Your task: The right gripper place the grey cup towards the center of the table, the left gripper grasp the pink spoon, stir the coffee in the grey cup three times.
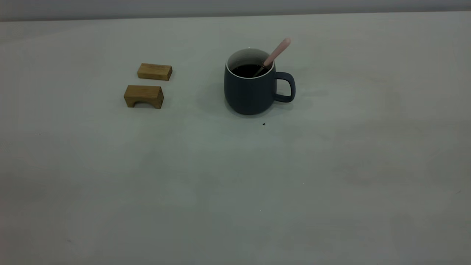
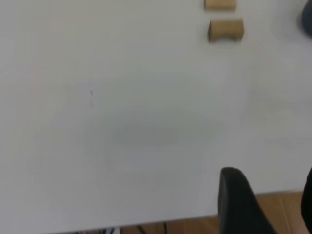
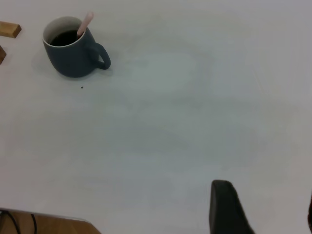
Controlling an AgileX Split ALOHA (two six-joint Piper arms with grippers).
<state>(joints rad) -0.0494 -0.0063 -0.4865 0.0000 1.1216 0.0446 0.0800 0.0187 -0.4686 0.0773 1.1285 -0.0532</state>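
From outside, the grey cup (image 1: 250, 88) is sitting mid-table (image 1: 235, 191), the pink spoon (image 1: 274, 57) leaning in its coffee (image 1: 247, 70), two wooden blocks (image 1: 144, 96) lying to its left.

Left wrist: the left gripper (image 2: 265, 204) is hanging over the table edge, jaws wide.

Right wrist: the right gripper (image 3: 261, 209) is hovering far from the cup, jaws wide.
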